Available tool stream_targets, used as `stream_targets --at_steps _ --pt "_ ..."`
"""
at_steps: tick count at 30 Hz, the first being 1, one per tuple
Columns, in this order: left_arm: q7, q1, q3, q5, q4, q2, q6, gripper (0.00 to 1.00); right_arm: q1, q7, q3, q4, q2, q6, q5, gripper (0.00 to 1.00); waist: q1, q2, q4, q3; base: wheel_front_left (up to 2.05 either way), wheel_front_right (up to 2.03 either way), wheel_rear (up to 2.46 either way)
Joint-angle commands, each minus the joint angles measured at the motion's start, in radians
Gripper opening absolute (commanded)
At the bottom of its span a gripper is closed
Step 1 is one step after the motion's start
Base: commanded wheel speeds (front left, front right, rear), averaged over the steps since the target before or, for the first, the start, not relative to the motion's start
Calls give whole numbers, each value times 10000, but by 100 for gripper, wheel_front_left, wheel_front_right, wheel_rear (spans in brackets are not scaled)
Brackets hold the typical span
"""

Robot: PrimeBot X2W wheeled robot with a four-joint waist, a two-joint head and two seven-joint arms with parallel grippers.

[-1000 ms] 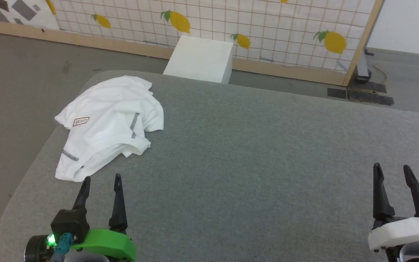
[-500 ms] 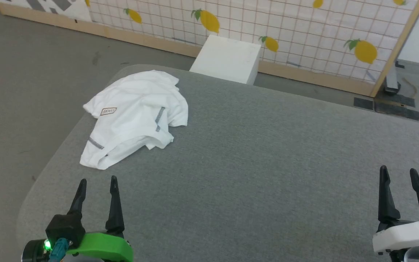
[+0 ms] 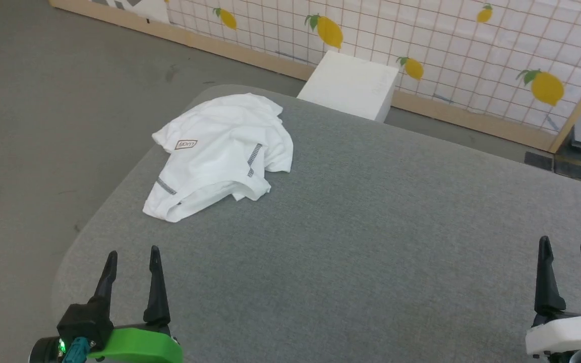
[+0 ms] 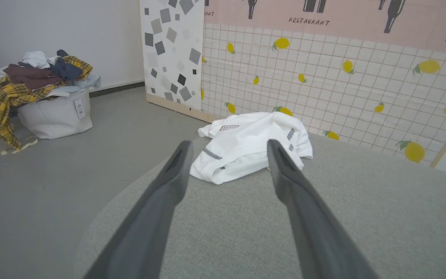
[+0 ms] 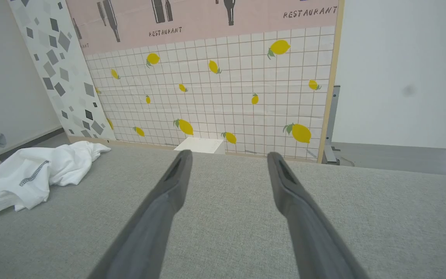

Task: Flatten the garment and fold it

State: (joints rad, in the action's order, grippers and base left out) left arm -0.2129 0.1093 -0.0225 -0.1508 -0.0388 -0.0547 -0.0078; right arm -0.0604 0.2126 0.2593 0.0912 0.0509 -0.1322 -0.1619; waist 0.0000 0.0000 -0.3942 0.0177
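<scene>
The garment [image 3: 220, 154], a white T-shirt with grey stitched seams and a small tan-outlined patch, lies crumpled at the far left corner of the grey table [image 3: 371, 242]. It also shows straight ahead in the left wrist view [image 4: 246, 145] and at the left edge of the right wrist view [image 5: 33, 178]. My left gripper [image 3: 131, 254] stands open at the lower left, short of the garment's near hem, touching nothing. At the lower right my right gripper [image 3: 565, 247] is open too, far from the garment, over bare table.
A rigid white box [image 3: 351, 85] stands on the floor behind the table's far edge, against a lemon-patterned wall panel [image 3: 447, 45]. A bin piled with clothes [image 4: 41, 97] sits on the floor to the left. The table's left edge curves round near my left gripper.
The head camera has turned left, so the whole picture has slid right. Both grippers hold their places at the bottom corners and stay open. The garment lies as before.
</scene>
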Motion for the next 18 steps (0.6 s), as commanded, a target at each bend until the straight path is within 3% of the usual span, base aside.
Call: stream_targets --at_steps 1,14,18 --pt "-96 142 -40 -58 -20 38 -53 100 -63 102 83 45 -5 13 -135 100 0 0 -127 -3 0 0 0" --pt "-364 224 -135 -263 -267 43 -117 100 -73 369 403 83 -6 14 -284 100 0 0 -423 -190 0 0 0" --pt "-446 193 -42 -873 -342 45 -189 100 -91 450 551 74 -7 15 -284 100 0 0 -487 -295 0 0 0"
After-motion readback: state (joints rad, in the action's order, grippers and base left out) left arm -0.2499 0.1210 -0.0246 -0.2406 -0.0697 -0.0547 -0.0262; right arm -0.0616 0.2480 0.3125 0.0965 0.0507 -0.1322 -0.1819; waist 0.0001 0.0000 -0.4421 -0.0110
